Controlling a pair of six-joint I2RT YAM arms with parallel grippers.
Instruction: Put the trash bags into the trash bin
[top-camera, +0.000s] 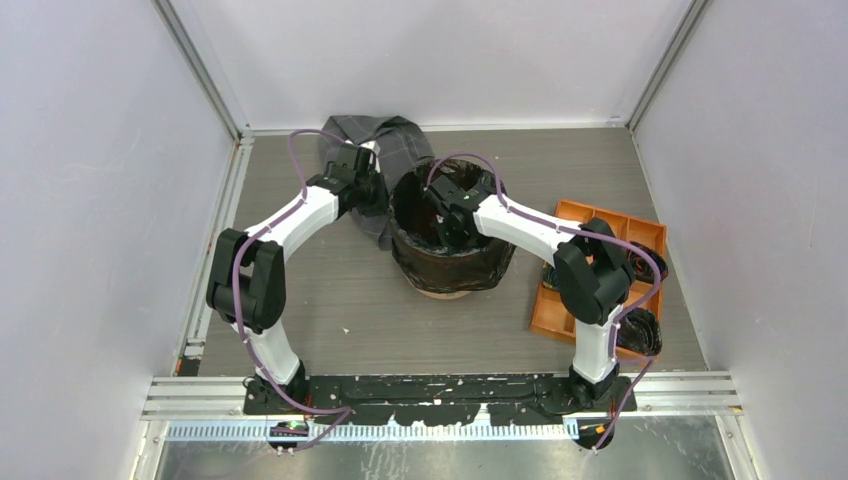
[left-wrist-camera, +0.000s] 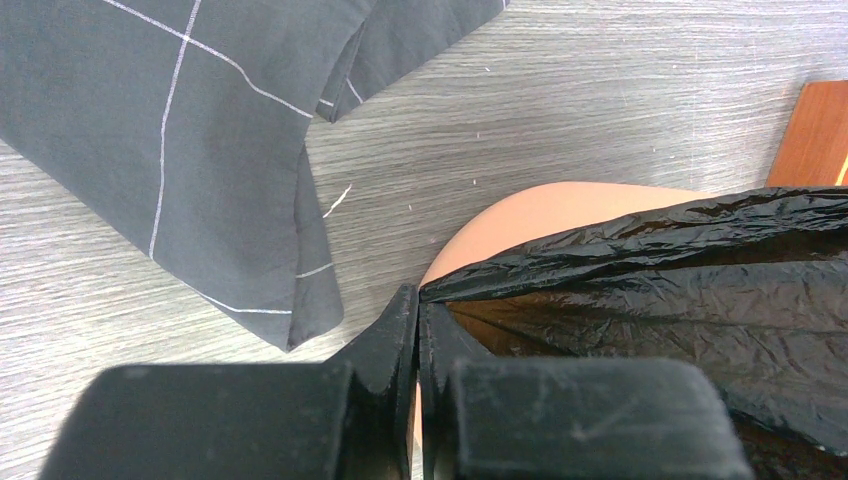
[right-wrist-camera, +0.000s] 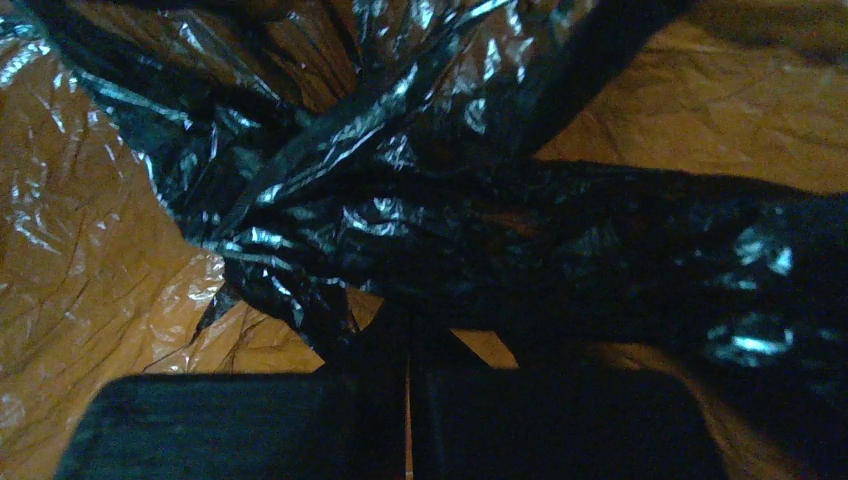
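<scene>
Both shut — L claw pinches glossy wrinkly black bag, R claw inside bin.

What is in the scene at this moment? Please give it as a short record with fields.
trash bin: upright, between the two arms
trash bag: black film, draped over the bin's rim and down inside it
left gripper: shut on the bag's edge at the bin's rim
right gripper: shut, down inside the bin among the film; grip unclear
grey cloth: behind the bin
orange tray: right of the bin
</scene>
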